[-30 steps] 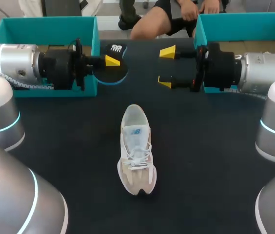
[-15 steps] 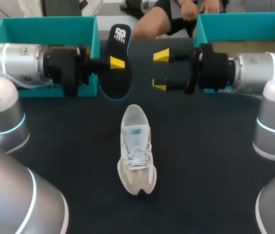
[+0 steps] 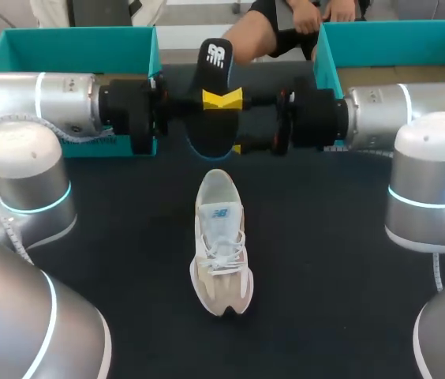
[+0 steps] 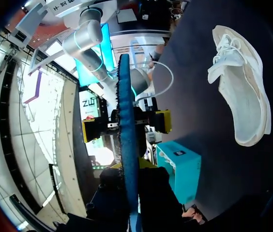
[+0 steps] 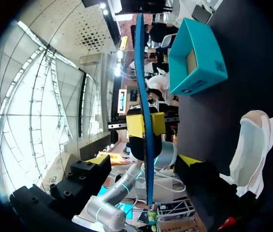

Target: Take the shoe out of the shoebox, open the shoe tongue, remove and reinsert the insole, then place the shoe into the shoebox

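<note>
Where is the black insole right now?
Head view: the insole is upright above the table's far middle, pinched in the left gripper, just beyond the white shoe.

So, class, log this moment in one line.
left gripper: shut on black blue-edged insole | right gripper: open, straddling insole | white lace-up shoe: on dark table

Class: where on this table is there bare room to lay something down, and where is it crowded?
The table is bare on either side of the shoe. The far middle is crowded: between the left box and right box, the left gripper and right gripper flank the insole.
</note>
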You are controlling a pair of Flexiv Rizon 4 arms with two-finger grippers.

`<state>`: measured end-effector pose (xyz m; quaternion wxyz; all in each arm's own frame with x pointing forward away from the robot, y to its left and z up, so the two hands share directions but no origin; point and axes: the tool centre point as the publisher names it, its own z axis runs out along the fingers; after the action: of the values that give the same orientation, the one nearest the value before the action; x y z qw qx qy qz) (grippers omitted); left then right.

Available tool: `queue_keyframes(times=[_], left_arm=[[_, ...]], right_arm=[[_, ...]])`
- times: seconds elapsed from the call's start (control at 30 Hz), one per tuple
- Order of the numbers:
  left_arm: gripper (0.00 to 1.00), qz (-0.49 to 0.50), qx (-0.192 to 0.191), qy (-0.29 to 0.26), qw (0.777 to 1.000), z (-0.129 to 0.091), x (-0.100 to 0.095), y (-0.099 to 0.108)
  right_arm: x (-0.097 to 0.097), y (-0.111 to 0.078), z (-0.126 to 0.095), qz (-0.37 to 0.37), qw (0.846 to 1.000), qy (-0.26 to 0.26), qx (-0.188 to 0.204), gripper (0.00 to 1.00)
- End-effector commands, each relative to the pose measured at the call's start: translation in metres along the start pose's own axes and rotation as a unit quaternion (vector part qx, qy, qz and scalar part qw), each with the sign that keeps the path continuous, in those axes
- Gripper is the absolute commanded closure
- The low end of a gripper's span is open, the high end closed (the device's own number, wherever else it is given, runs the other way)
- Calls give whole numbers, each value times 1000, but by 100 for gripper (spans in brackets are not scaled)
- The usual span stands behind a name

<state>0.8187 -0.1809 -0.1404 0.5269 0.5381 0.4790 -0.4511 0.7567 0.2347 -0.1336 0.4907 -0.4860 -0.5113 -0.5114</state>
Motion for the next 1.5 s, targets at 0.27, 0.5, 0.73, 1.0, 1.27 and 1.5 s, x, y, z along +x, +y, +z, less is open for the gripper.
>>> queue_keyframes(times=[0.27,0.5,0.73,1.0,1.27,1.5], left_arm=[[100,-10,7,-7,1000,11,4,1],[100,-21,10,-24,999,8,2,0],[100,-25,13,-28,999,6,1,-4],[100,-27,15,-35,999,3,-4,-6],[0,-45,0,-26,999,-22,-8,1],[0,-174,-22,-2,985,-64,10,-2]], right_arm=[[-3,3,9,3,1000,3,-5,58],[-5,9,8,6,1000,2,-2,65],[-8,12,10,11,1000,3,-5,89],[-9,12,12,17,1000,0,-7,100],[-9,10,9,15,1000,-7,-16,100],[-10,12,-2,-36,998,-27,-38,100]])
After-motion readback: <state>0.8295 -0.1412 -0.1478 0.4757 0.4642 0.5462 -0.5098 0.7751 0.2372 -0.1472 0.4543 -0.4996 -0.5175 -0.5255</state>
